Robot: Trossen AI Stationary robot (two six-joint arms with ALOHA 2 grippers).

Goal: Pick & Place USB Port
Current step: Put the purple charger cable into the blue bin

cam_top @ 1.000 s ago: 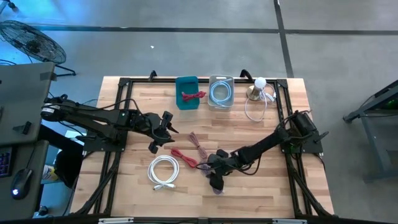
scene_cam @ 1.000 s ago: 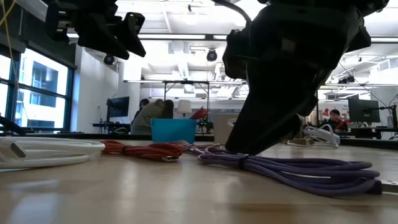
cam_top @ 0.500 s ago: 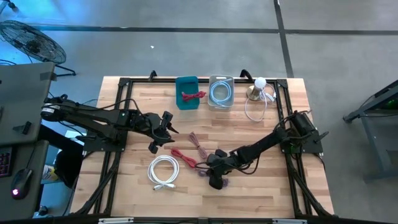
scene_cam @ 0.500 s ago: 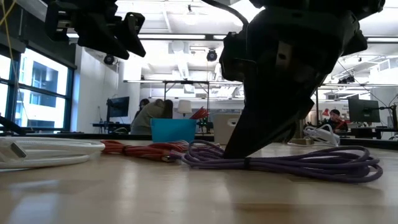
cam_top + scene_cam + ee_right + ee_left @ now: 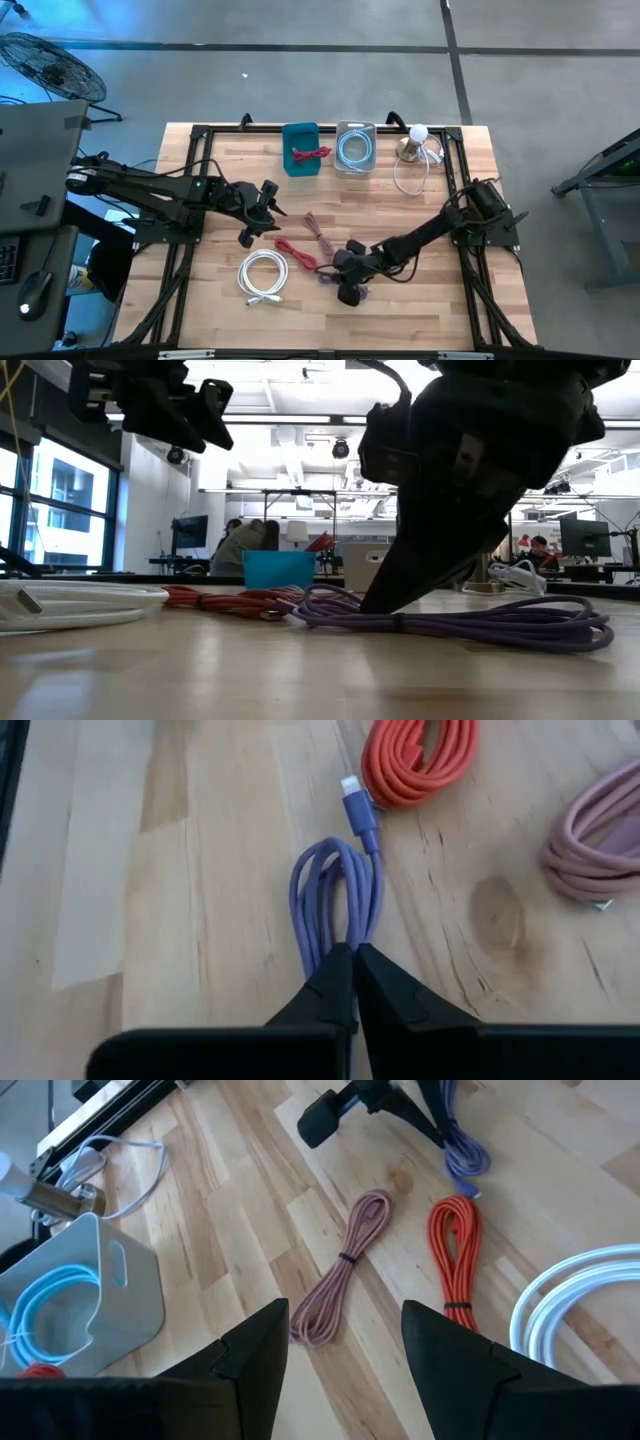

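A purple cable bundle (image 5: pixel 340 890) lies on the wooden table near its front middle, and my right gripper (image 5: pixel 352 960) is shut on it. The same bundle (image 5: pixel 470 625) stretches along the table under the right gripper (image 5: pixel 385 600) in the low view. My left gripper (image 5: pixel 258 215) hangs open above the table's left middle, touching nothing. Below it lie a pink cable (image 5: pixel 345 1270), an orange cable (image 5: pixel 455 1255) and a white coil (image 5: pixel 580 1305). My right gripper pinches the purple bundle's strands (image 5: pixel 345 935) between its two fingers, partway along the bundle. The fingers slant down from the table's right side. Loops (image 5: pixel 320 870) and the plug (image 5: pixel 358 810) reach out beyond the fingertips. The bundle lies on the table (image 5: pixel 520 632).
At the far edge stand a teal bin (image 5: pixel 301 148) holding a red cable and a clear bin (image 5: pixel 355 148) holding a light blue cable. A white cable and a round stand (image 5: pixel 415 145) are at the far right. Black frame rails (image 5: pixel 190 190) run along both table sides.
My right gripper has shut on the purple bundle. The bundle, which lay as a thick strand to one side of the fingers, is now gathered at the fingertips with loops spread on both sides, still on the table.
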